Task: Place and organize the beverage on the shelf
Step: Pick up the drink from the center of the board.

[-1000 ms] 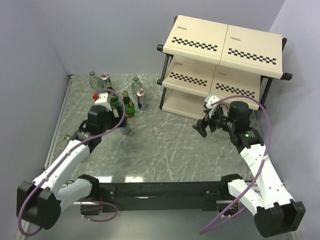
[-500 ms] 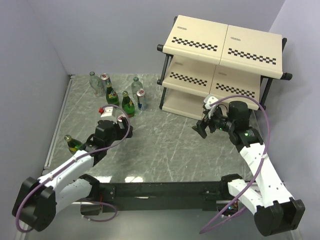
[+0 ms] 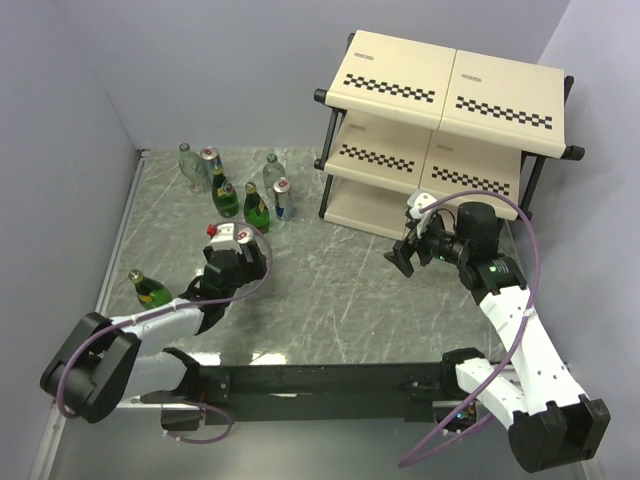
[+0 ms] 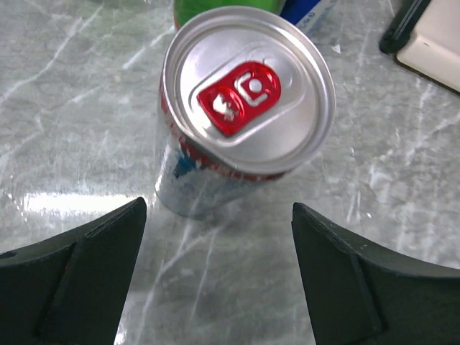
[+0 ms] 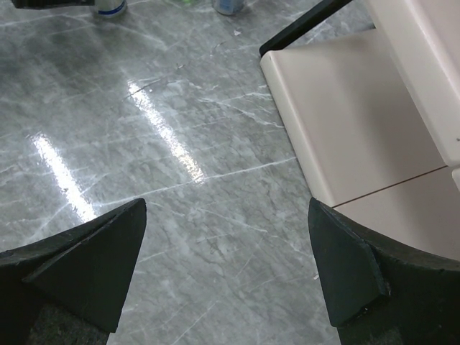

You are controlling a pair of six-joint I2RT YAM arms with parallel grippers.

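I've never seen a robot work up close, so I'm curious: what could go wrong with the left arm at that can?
The slim can stands upright just ahead of the left gripper's open fingers and is not yet held. An off-centre close might tip it. The green bottle beside the left arm looks close enough that a swing toward the shelf could knock it.

Bottles [image 3: 258, 209] and cans [image 3: 282, 197] grouped far-left; cream three-tier shelf [image 3: 400, 75] far-right.
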